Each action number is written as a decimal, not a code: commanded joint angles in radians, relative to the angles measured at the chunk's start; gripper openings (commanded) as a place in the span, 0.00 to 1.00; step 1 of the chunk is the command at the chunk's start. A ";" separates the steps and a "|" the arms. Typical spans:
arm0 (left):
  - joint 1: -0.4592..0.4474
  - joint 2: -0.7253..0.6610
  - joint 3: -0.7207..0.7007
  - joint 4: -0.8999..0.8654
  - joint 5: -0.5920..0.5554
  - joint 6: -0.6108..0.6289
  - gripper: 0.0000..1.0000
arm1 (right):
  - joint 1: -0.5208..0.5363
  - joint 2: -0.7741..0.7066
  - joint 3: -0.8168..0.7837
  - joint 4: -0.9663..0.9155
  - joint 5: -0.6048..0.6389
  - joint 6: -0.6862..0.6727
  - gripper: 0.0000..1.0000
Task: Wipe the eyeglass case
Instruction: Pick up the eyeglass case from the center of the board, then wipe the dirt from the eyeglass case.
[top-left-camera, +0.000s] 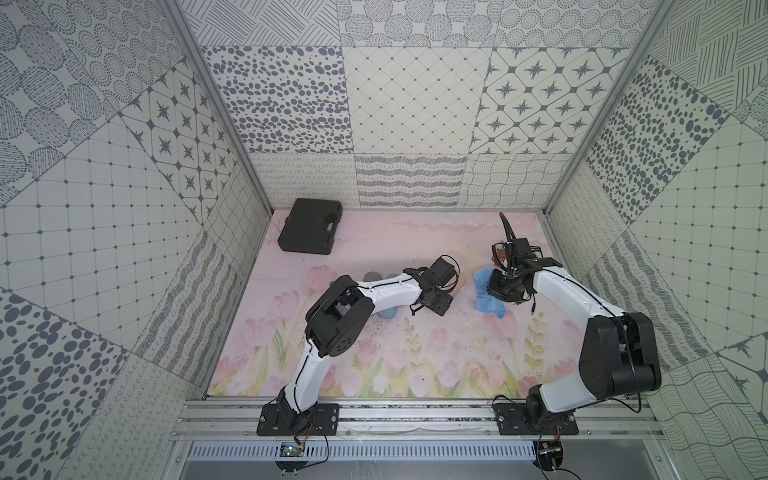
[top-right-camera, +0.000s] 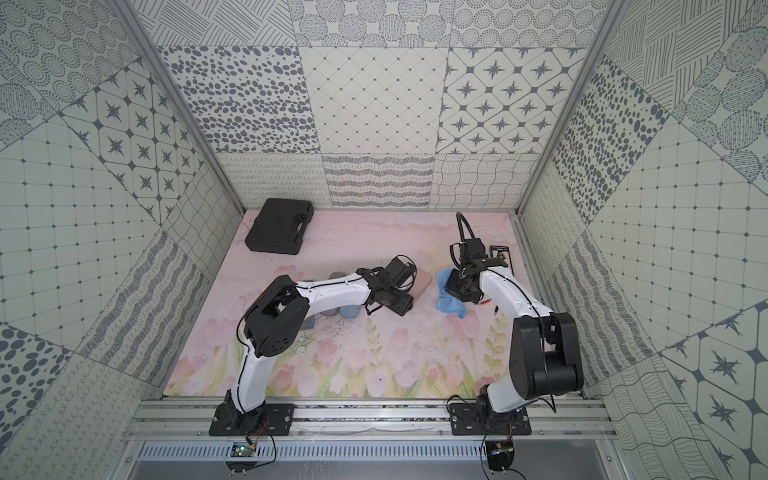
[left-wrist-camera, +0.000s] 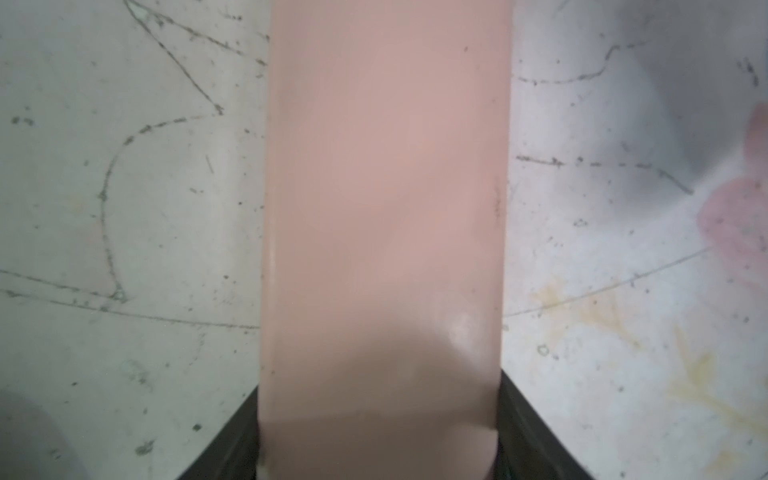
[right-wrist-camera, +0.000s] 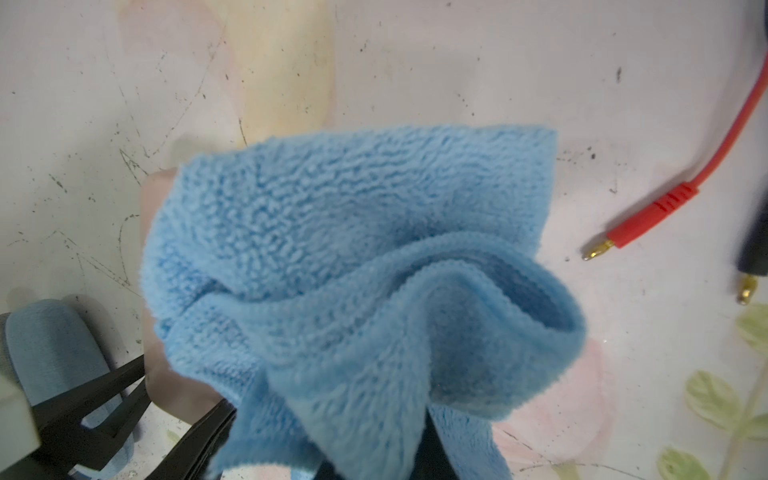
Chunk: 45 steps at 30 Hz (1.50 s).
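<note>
Your eyeglass case (left-wrist-camera: 382, 208) is the pale pink one. It sits a little toward 2 o'clock from the middle of the surface (top-right-camera: 374, 357). In a top view only its end (top-right-camera: 424, 284) shows past the left arm.

The left gripper (top-right-camera: 405, 301) has hold of it. In the left wrist view the case runs straight out between the two dark jaws, and each jaw sits against one long side, so you are grasping it. The shell looks smooth, with one faint pale smudge near the gripped end.

At 3 o'clock from the case, just beside it, is the blue cloth (right-wrist-camera: 353, 257). The right gripper (top-right-camera: 454, 289) is clenched on it, and the fleece bunches and folds out in front of the jaws. In the right wrist view the cloth hides part of the case, and you cannot tell whether the two touch.

A red lead (right-wrist-camera: 648, 216) with a gold tip lies on the surface at about 4 o'clock from the cloth, with a black-sleeved plug (right-wrist-camera: 752, 266) near it. A dark flat packet (top-right-camera: 500, 255) sits at 1 o'clock from the cloth.

At 8 o'clock from the case, blue-grey rounded items (top-right-camera: 351, 311) lie partly under the left arm. A closed black carry case (top-left-camera: 311, 226) rests in the 10 o'clock corner, well apart. The surface, printed with tulips, is scuffed with dark scratches and specks.
</note>
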 joint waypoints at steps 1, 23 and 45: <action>0.040 -0.126 -0.169 0.186 0.140 0.197 0.51 | 0.008 -0.002 -0.003 0.022 -0.015 -0.007 0.09; 0.051 -0.296 -0.508 0.436 0.282 0.204 0.70 | 0.338 0.004 0.045 0.034 -0.069 0.094 0.00; 0.006 -0.336 -0.609 0.539 0.213 0.258 0.38 | 0.279 0.053 0.174 -0.139 0.117 -0.015 0.00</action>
